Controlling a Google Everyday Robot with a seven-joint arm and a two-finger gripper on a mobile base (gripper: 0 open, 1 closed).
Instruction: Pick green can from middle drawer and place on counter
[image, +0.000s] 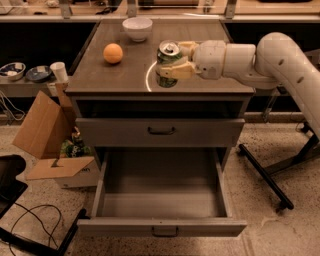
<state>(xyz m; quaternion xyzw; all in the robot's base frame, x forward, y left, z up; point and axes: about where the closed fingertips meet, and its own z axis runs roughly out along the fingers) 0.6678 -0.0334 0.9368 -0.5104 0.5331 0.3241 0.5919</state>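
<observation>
The small green metal can, glossy with a shiny silver top, is clasped by the smooth cream plastic end effector over the matt grey-brown table, while the wide grey metal drawer below looks dull and the brown cardboard box rough.

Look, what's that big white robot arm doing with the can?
The robot's gripper is shut on a green can and holds it upright over the front part of the counter. It hasn't let go yet. Below, the drawer is pulled wide open with nothing in it. An orange ball and a white bowl also sit on the counter.
</observation>
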